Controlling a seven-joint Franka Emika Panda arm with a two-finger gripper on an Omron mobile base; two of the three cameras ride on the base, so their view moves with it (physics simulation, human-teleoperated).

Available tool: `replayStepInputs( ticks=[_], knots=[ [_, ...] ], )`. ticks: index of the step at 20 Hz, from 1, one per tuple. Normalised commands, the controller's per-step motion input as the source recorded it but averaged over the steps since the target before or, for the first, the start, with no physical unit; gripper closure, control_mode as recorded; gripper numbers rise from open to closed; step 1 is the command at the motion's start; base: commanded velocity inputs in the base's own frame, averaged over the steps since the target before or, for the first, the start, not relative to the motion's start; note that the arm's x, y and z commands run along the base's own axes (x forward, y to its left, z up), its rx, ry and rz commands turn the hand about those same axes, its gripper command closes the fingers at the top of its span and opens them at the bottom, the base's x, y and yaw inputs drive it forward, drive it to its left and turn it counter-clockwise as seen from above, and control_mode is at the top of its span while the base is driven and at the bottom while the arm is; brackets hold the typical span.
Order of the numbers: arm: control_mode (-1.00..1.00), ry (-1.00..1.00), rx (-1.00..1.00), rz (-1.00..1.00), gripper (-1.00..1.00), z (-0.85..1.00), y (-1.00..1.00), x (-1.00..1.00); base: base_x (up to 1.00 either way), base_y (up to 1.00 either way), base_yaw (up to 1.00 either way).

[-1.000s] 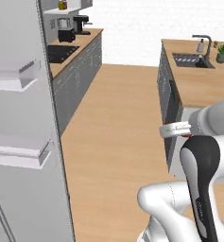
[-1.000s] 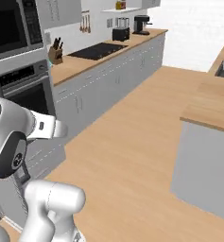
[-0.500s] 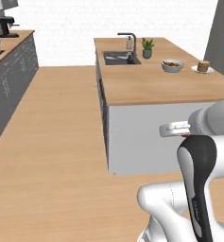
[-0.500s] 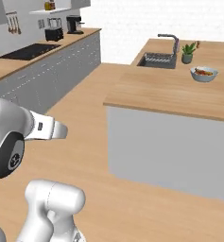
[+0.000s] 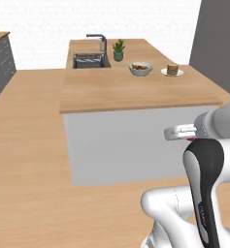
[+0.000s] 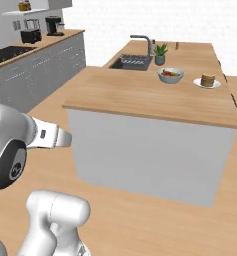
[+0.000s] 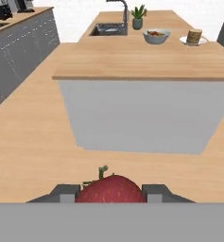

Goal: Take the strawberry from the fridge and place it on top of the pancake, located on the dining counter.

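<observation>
Between my two dark fingertips sits the strawberry [image 7: 111, 190]: my jaws are half closed on it. The pancake [image 7: 194, 36] lies well ahead and to my right, on the far right part of the worktop [image 7: 132, 61], just past the fruit bowl [image 7: 156, 36], so I must carry forward and rightward.

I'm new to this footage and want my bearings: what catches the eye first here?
In the hand view, a red strawberry sits clamped between the two dark fingers at the bottom. Ahead stands the dining counter; on its far right waits the pancake stack on a white plate, with a fruit bowl beside it.
</observation>
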Motion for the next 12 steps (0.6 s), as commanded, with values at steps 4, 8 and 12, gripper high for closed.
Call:
replayStepInputs(
  ticks=[4,8,12],
  knots=[
    [1.00,0.00,0.00,0.00,1.00,0.00,0.00,0.00,0.35,-1.00,0.00],
    [1.00,0.00,0.00,0.00,1.00,0.00,0.00,0.00,0.36,-1.00,0.00],
    [1.00,0.00,0.00,0.00,1.00,0.00,0.00,0.00,0.34,-1.00,0.00]
  ],
)
